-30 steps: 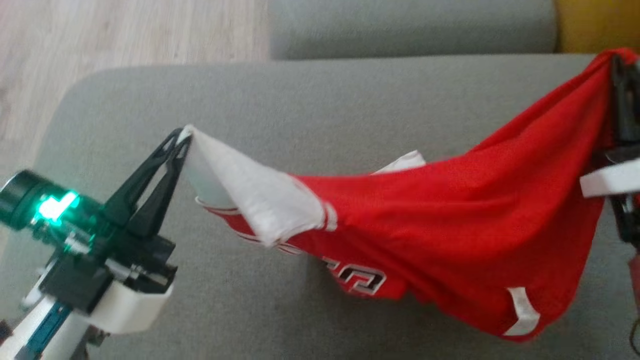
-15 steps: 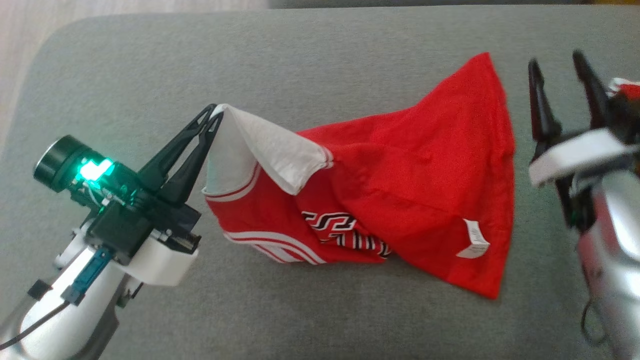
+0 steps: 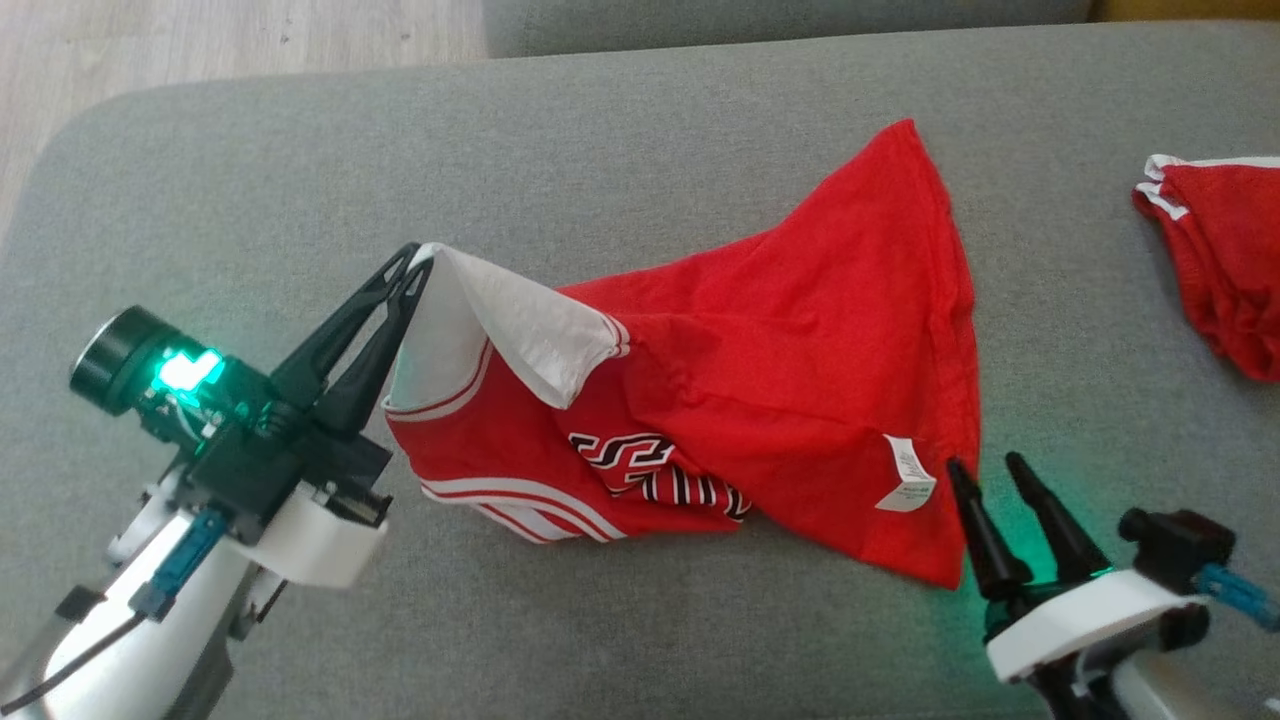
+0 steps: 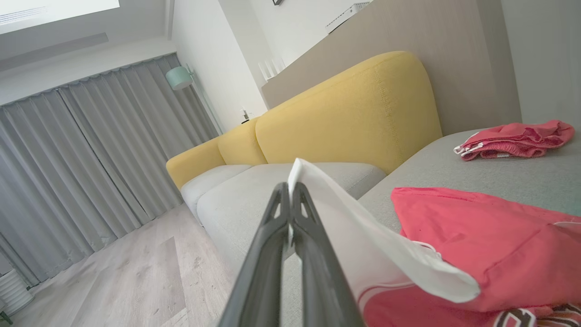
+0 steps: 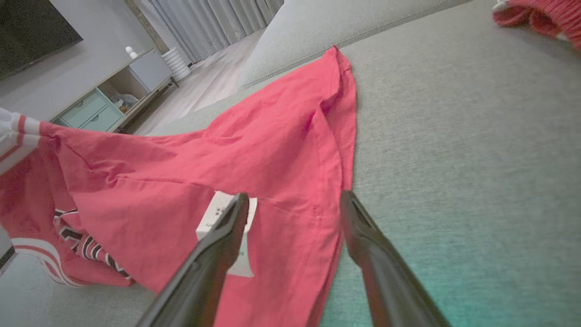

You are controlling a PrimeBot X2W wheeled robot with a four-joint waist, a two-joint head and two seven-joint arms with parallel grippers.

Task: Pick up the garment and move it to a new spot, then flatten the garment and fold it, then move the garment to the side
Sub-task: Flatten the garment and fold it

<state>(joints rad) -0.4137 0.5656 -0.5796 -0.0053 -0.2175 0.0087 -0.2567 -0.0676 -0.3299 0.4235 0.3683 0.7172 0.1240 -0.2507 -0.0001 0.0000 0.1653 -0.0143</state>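
Garment [image 3: 820, 330] label [image 3: 906, 474] print too small

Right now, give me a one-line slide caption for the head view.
Left gripper pinches the white sleeve of the red jersey on the grey sofa; open right gripper hovers near its hem.

The robot had a black left pincer [image 3: 415, 262] and a black right pincer [image 3: 982, 462] on pale arms.
Each one had two long, thin fingers [image 3: 340, 330] above a white ring [image 3: 320, 545]. A green light [image 3: 185, 370] glowed beside a round black camera [image 3: 105, 345]. A blue plug [image 3: 180, 555] and a black cable [image 3: 70, 658] sat on the left arm [image 3: 120, 640].
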